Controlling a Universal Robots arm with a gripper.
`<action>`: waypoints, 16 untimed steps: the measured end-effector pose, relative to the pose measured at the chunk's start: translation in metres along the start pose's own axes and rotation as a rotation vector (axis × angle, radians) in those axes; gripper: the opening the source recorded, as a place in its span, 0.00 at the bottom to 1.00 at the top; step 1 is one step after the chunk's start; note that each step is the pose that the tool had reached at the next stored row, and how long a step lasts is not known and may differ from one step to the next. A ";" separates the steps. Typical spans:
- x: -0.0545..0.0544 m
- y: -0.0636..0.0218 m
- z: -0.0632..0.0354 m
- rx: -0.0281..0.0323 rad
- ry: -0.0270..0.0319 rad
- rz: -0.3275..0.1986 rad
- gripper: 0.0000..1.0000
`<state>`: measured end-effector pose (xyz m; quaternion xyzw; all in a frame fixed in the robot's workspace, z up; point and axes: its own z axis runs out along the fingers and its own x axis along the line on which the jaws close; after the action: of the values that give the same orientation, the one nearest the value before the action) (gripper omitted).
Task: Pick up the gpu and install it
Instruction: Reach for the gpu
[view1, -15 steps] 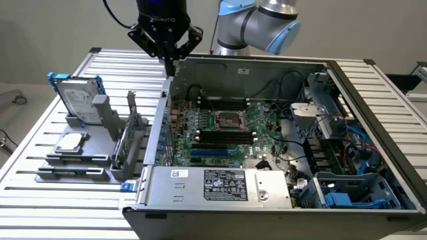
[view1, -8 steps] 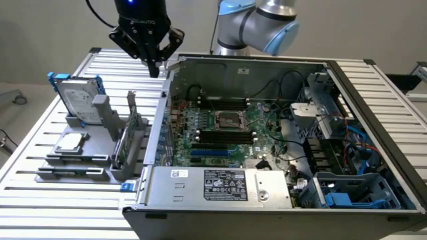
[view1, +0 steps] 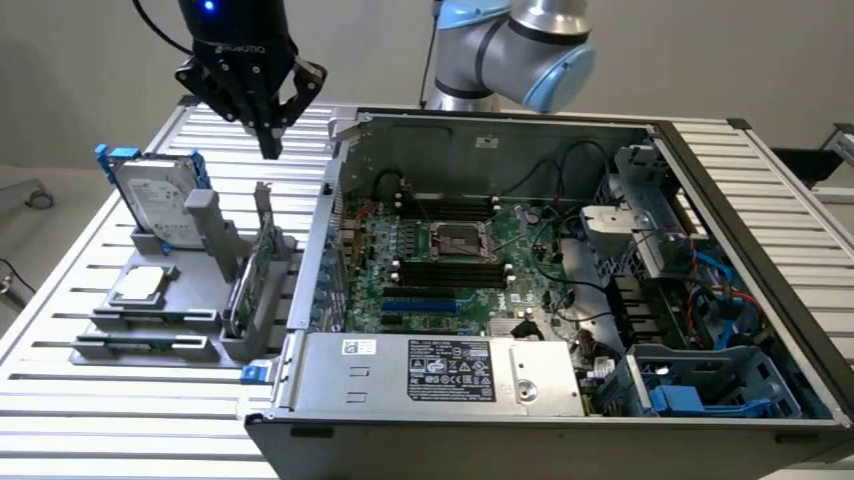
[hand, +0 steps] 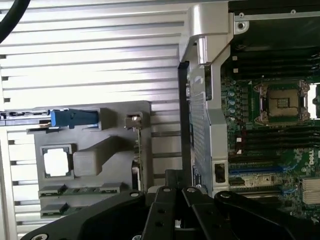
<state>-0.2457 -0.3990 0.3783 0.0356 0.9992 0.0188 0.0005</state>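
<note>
One gripper (view1: 272, 148) (closed, empty) hovers near upright gpu (view1: 256, 275).

The claw (hand: 177, 185) hides one end of the gpu (hand: 135, 145); the frame edge crops the computer case (view1: 561, 440).

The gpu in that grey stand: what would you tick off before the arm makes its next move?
1. gpu standing on edge in the grey stand: ok.
2. Jaws above the gpu, not touching it: ok.
3. Jaws empty: ok.
4. Jaws open enough to take the card: not ok, they are shut.
5. Computer case open, motherboard exposed: ok.
6. Blue slot on the motherboard free of any card: ok.
</note>
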 end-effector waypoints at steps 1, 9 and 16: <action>0.004 -0.0003 0.0006 0.0006 0.0009 0.000 0.11; 0.036 -0.0027 0.0066 0.0081 0.0052 -0.003 0.11; 0.039 -0.0041 0.0066 0.0154 0.0094 -0.014 0.11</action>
<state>-0.2850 -0.4001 0.3716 0.0285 0.9995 0.0112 -0.0044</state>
